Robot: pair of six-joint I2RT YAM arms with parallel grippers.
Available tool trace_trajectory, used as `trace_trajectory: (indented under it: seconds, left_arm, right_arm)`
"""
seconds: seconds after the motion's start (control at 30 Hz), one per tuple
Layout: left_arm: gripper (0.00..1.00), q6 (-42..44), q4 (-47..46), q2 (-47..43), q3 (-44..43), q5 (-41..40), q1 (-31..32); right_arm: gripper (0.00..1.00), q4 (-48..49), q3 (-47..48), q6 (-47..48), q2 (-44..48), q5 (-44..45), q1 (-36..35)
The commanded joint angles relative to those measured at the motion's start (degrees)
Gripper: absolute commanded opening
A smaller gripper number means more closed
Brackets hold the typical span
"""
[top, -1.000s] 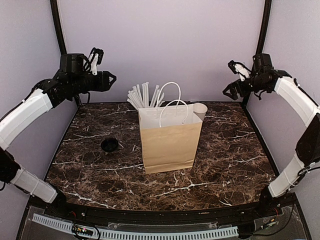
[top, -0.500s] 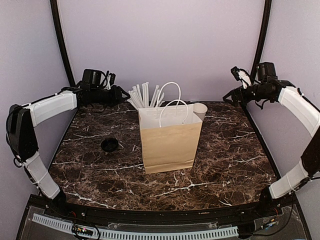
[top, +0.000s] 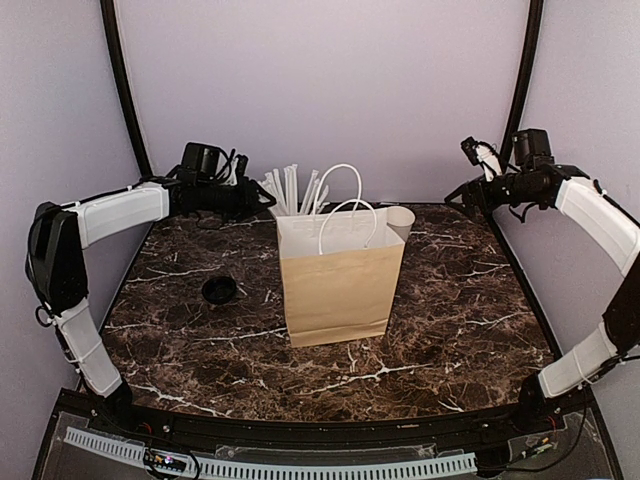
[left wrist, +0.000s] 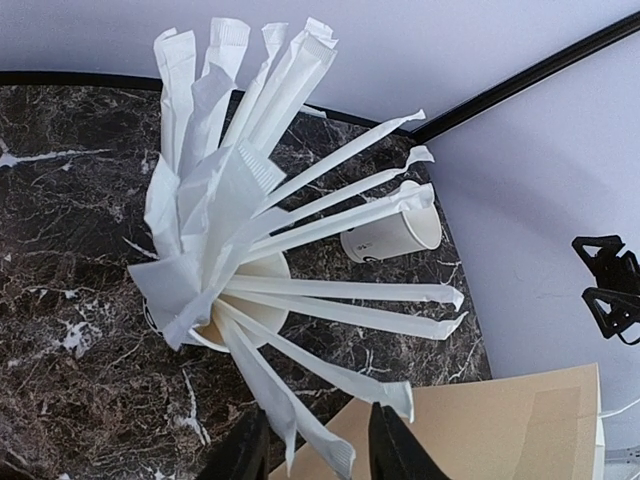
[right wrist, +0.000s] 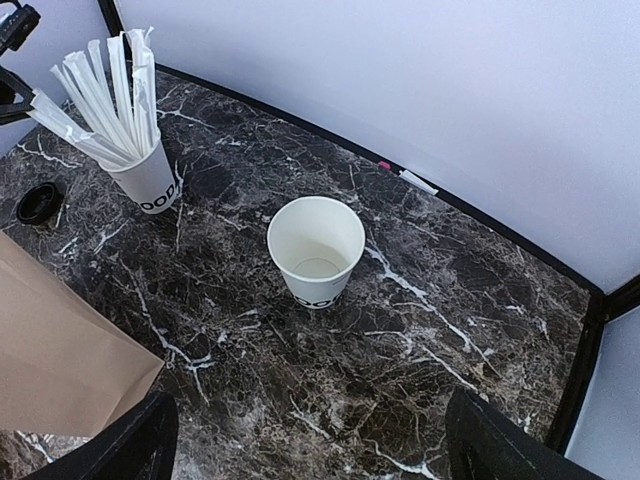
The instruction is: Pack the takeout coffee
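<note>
1. The takeout coffee (right wrist: 317,245), a small white paper cup with dark lettering low on its side, stands upright near the far edge of the dark, white-veined marble counter (top: 450,310). It is right of the middle, just behind the upper right corner of the bag.
2. The cup's mouth is uncovered, and its white inside looks empty or nearly so. Its round black plastic lid (top: 219,290) lies flat, well apart from it, on the left half of the counter about midway between the near and far edges. I judge that the lid has to go on before the cup is ready to pack.
3. A brown paper bag with white cord handles (top: 340,285) stands upright at the middle of the counter. Its mouth is open upward, presumably so the cup can be lowered in from above.
4. A second white paper cup stuffed with white paper-wrapped straws (right wrist: 148,180) sits near the far edge, left of the coffee and behind the bag's left corner. Its straws fan outward.
5. The left gripper (left wrist: 318,430) hovers over the straw cup, looking down into the fan.
   - Its jaws stand only narrowly apart and clamp nothing that I can see.
   - One wrapped straw tip shows in the gap, but I cannot tell whether it touches.
   - The pose suggests it is lined up to draw a straw.
6. The right gripper (right wrist: 312,425) hangs over the far right corner with its jaws spread wide and empty. The coffee is off to its left, so it is not yet in position for coming down around the cup.
</note>
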State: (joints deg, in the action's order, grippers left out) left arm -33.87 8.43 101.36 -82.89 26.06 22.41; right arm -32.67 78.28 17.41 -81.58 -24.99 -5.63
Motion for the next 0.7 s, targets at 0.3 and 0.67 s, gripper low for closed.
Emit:
trace_trajectory:
  seconds: [0.3, 0.67]
  left_arm:
    - [0.30, -0.22, 1.09, 0.90, -3.61, -2.58, 1.14]
    - [0.28, -0.03, 6.82, -2.80, -4.07, -3.23, 1.93]
  right_arm:
    - [0.94, 1.88, -1.01, -0.90, 2.39, -1.46, -0.07]
    - [0.95, 1.89, -0.76, -1.10, 1.77, -1.87, -0.02]
